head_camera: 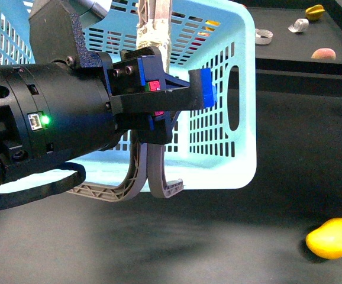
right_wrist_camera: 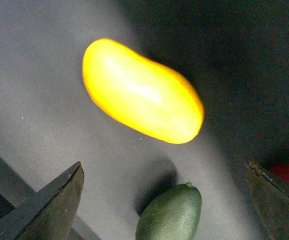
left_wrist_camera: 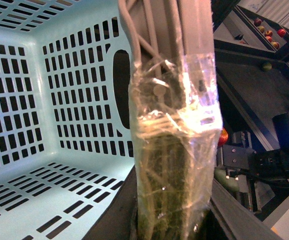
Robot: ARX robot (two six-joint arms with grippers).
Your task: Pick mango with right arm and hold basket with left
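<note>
- Left gripper (head_camera: 183,94) clamped on the taped handles (left_wrist_camera: 172,150) of the basket (head_camera: 242,71), centre-left of front frame.
- Mango (head_camera: 334,238) lay on table (head_camera: 218,236), lower right.
- Right gripper (right_wrist_camera: 164,169) spread wide, empty, near mango.

Light-blue slotted basket (head_camera: 245,35); grey-brown handles (head_camera: 164,187); bright yellow mango (head_camera: 334,238) on dark grey desk (head_camera: 218,236); my left arm (head_camera: 52,124) black, green-lit, jaws blue-padded.

A smooth, oval, bright-yellow mango (head_camera: 335,238) lies on its side on the dark surface at the near right, well apart from the large light-blue slotted plastic basket (head_camera: 245,71). The basket sits left of centre, its open mouth turned toward the near side. Its grey-brown handles (left_wrist_camera: 174,150), bound in clear tape, cross the mouth.
</note>
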